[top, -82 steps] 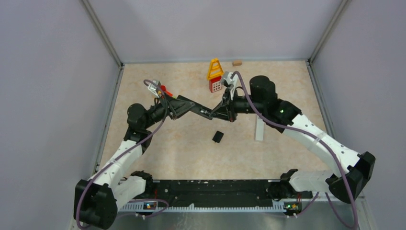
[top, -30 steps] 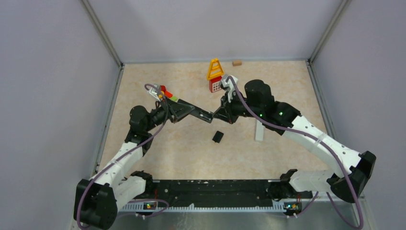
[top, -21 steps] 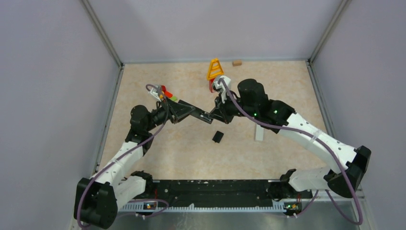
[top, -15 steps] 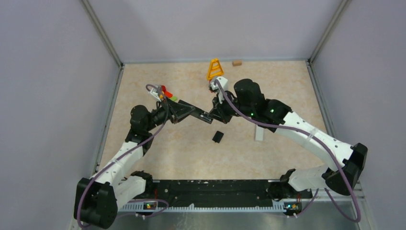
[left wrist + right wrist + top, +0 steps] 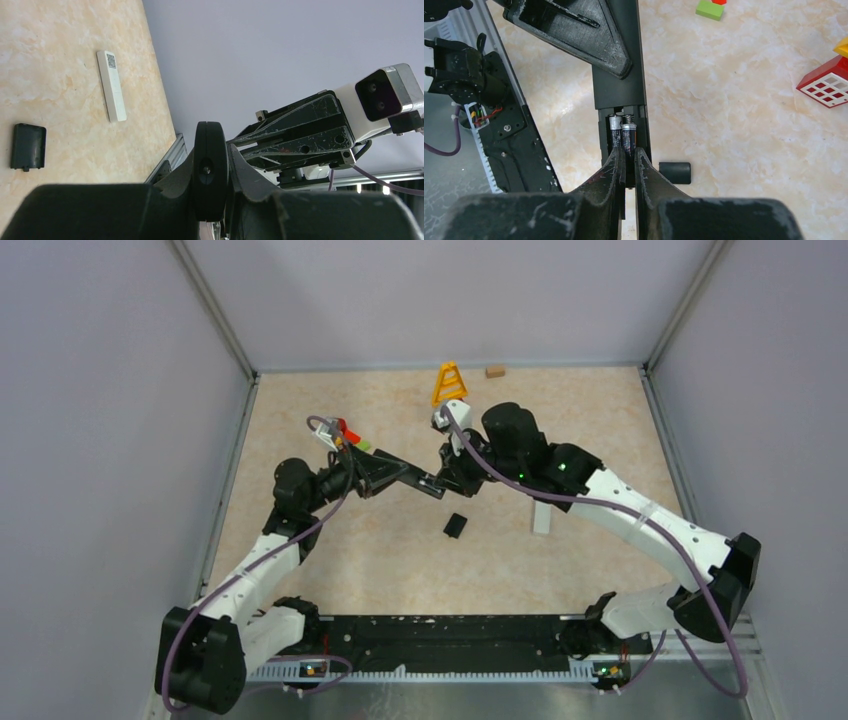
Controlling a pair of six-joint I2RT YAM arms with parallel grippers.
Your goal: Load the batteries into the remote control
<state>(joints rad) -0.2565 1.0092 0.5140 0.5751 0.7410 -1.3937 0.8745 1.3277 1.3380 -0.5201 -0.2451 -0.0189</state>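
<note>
My left gripper (image 5: pixel 400 471) is shut on a long black remote (image 5: pixel 431 484) and holds it above the table; the left wrist view shows it end-on (image 5: pixel 210 170) between the fingers. In the right wrist view the remote (image 5: pixel 619 85) has its battery bay open, with a silvery-capped battery (image 5: pixel 615 129) lying in it. My right gripper (image 5: pixel 627 151) is almost shut, its tips next to a second dark battery (image 5: pixel 629 137) at the bay's end. In the top view the right gripper (image 5: pixel 451 480) meets the remote's tip. No blue-wrapped battery is in view.
A black battery cover (image 5: pixel 455 525) lies on the table below the grippers. A white remote (image 5: pixel 541 514) lies to its right. A yellow toy frame (image 5: pixel 449 383), a wooden block (image 5: pixel 494 371) and red and green blocks (image 5: pixel 346 434) stand farther back. A red toy house (image 5: pixel 826 85) stands nearby.
My right arm has swung left and closed in on the remote's open end, now hiding the red toy house in the top view. The left arm and the remote have barely moved.
</note>
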